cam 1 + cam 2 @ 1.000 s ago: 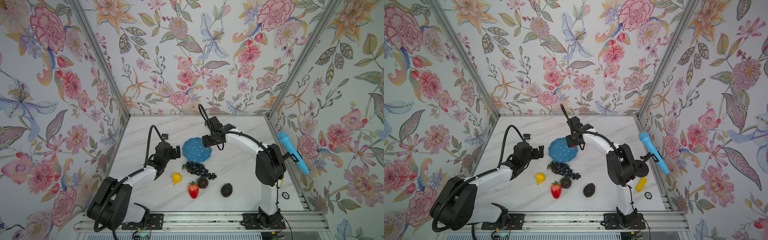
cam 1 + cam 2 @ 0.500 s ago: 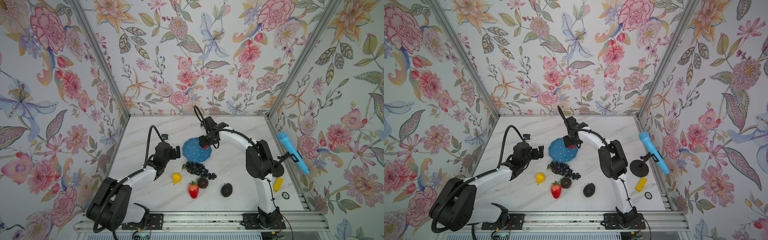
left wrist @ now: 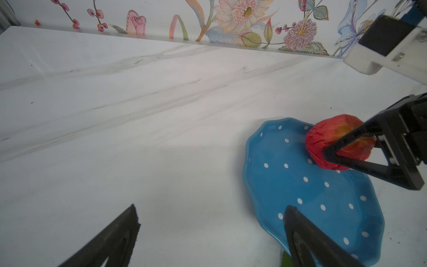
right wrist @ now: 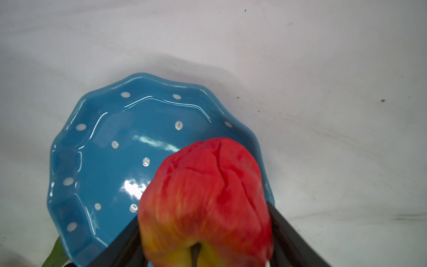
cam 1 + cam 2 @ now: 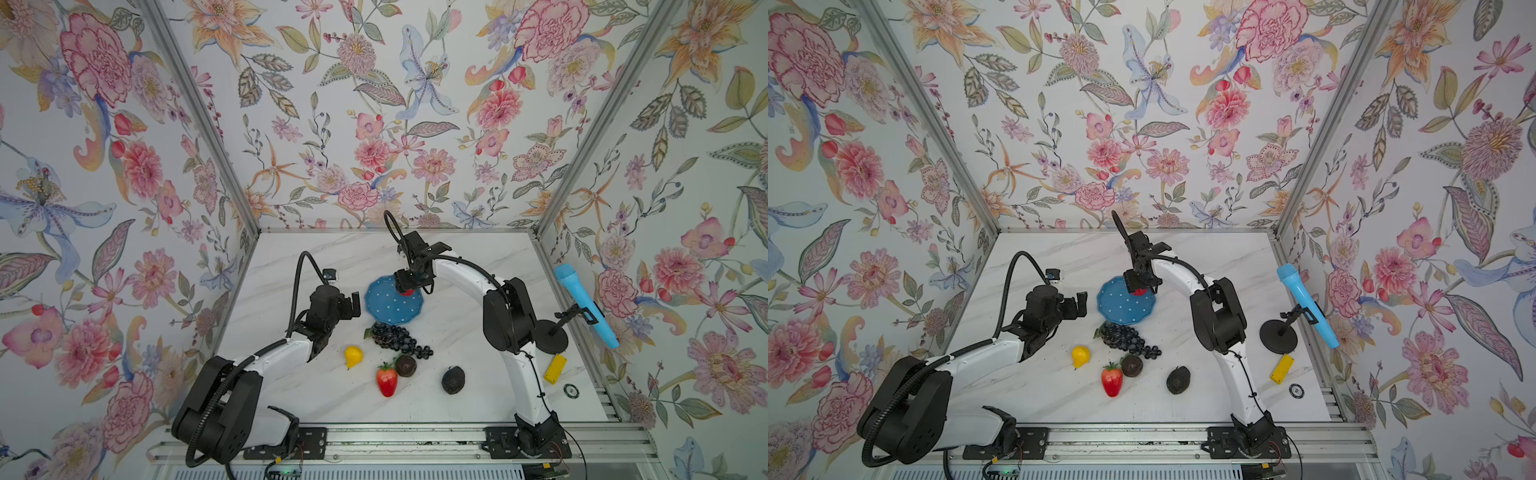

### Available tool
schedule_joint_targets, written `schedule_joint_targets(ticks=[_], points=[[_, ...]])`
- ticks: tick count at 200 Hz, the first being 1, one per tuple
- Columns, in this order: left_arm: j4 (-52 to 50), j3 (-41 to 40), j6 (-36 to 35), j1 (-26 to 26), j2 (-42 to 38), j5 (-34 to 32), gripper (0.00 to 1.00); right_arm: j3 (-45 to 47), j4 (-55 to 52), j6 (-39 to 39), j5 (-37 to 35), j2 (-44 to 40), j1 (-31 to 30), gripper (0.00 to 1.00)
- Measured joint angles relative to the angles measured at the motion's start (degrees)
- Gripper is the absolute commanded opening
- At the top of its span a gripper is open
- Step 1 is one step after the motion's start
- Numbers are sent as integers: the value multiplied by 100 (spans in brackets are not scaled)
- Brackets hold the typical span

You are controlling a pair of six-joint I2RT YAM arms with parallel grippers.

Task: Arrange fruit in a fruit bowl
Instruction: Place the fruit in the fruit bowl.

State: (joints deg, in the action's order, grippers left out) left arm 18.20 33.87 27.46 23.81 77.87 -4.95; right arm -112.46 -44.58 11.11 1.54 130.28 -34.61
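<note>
right claw (image 4: 205, 238) grips wrinkled red-yellow apple (image 4: 205, 185) over white-dotted, scalloped blue bowl (image 4: 104, 138)

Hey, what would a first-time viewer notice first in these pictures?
Loud floral wallpaper covers the walls around the white marble table. At mid-table the right tool grips a red-yellow apple at the edge of the blue polka-dot bowl. A dark grape bunch and red strawberry lie nearer the robot's base.
</note>
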Motion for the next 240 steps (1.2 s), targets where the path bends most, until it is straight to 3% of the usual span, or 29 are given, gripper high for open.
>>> schedule_joint_targets(ticks=[120,181,240], points=[[-2,0,-2,0,0,0,99,-166,-111,-4,-4,175,0,77],[-2,0,-2,0,0,0,99,-188,-125,-42,-48,175,-2,90],[-4,0,-2,0,0,0,99,-197,-136,-42,-107,173,-2,97]])
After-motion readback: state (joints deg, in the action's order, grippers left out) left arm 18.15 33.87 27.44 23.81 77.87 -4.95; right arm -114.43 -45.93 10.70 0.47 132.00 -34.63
